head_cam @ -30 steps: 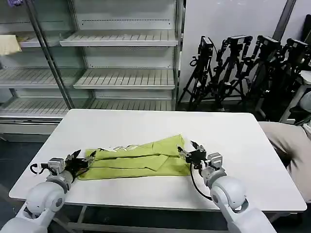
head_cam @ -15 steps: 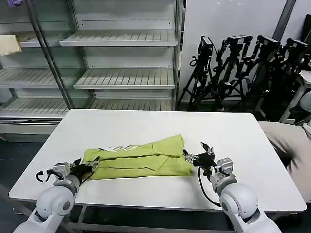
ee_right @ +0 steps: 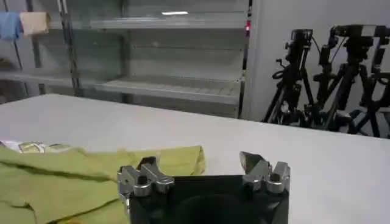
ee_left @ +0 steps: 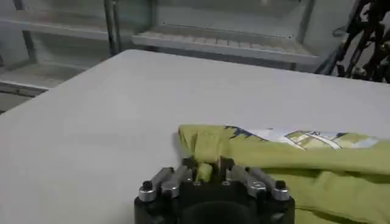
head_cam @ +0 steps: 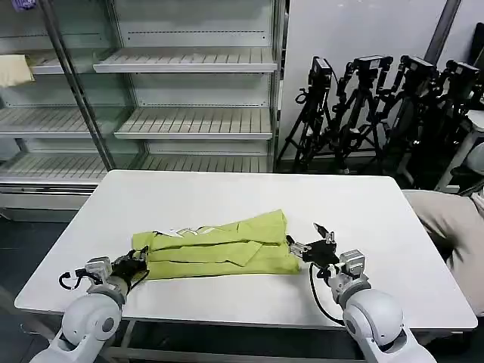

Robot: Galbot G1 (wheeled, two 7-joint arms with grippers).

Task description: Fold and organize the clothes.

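The clothes are one lime T-shirt (head_cam: 219, 243), folded into a long band across the middle of the white table (head_cam: 242, 193). My left gripper (head_cam: 138, 262) is at the band's left end, shut on a pinch of the lime fabric (ee_left: 205, 171). In the left wrist view the shirt (ee_left: 304, 173) stretches away from the left gripper (ee_left: 207, 167), with a printed graphic showing. My right gripper (head_cam: 308, 243) stands open just beyond the shirt's right end. In the right wrist view the right gripper (ee_right: 198, 165) has one finger over the shirt's edge (ee_right: 85, 176), holding nothing.
Empty metal shelving (head_cam: 189, 121) stands behind the table, with a pale yellow cloth (head_cam: 13, 69) on a shelf at far left. Black tripods (head_cam: 378, 106) crowd the back right. A seated person's beige-trousered leg is off the table's right edge. Bare tabletop surrounds the shirt.
The left gripper moved in and shut on the shirt's left end, which has shifted slightly right. The right gripper drew back a little to the right, off the shirt's right edge.
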